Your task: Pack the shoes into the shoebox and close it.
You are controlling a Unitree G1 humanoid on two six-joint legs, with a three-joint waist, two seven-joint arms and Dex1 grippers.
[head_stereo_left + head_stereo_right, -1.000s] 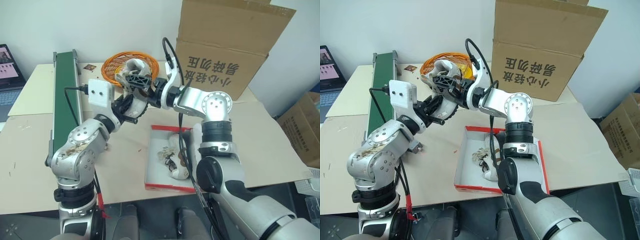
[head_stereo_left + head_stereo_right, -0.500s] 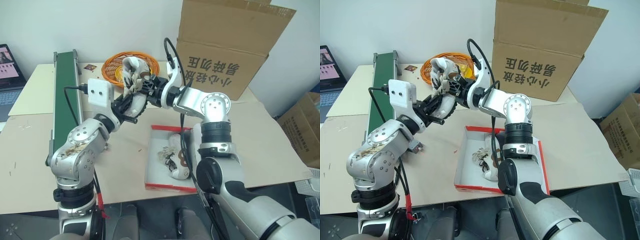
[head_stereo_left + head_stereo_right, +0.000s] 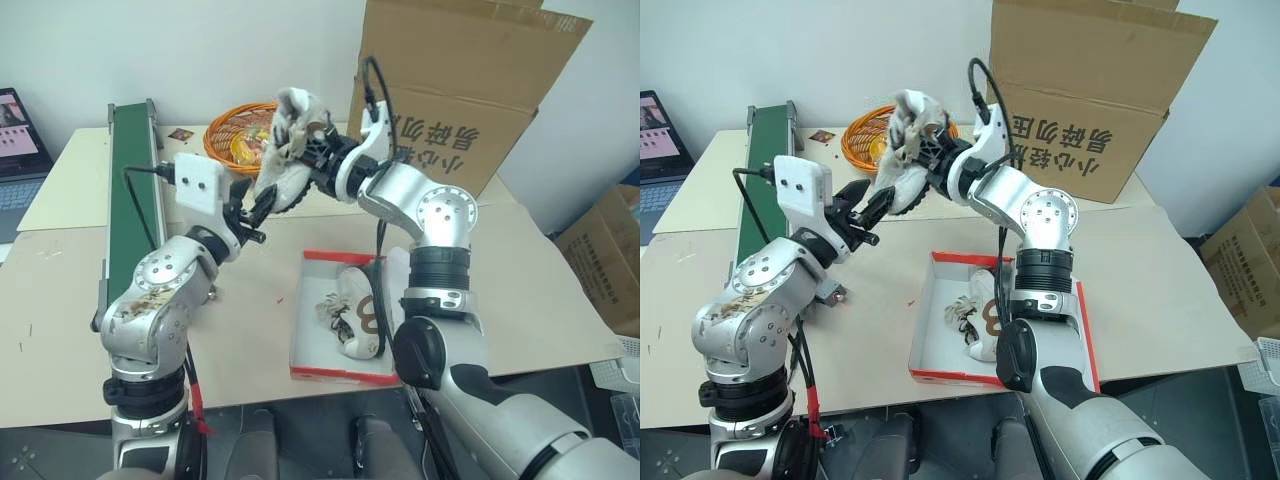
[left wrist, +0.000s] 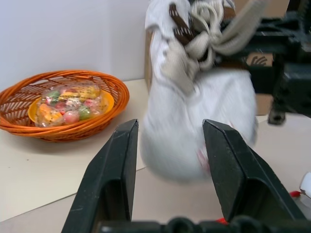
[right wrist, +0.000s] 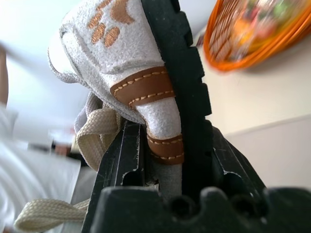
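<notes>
Since the earlier frame, the left gripper [image 3: 256, 205] has released the sneaker [image 3: 287, 140]; its jaws stand open, empty. Right gripper [image 3: 312, 150] is clamped on it, raised right. The shoebox [image 3: 312, 368] lies near, below and to the right.

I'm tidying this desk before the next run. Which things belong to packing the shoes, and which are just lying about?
Belongs to the job:
- sneaker clamped in the right gripper
- second sneaker in the shoebox
- left gripper, jaws open

Lying about:
- orange basket
- brown carton
- green conveyor
- laptop
</notes>
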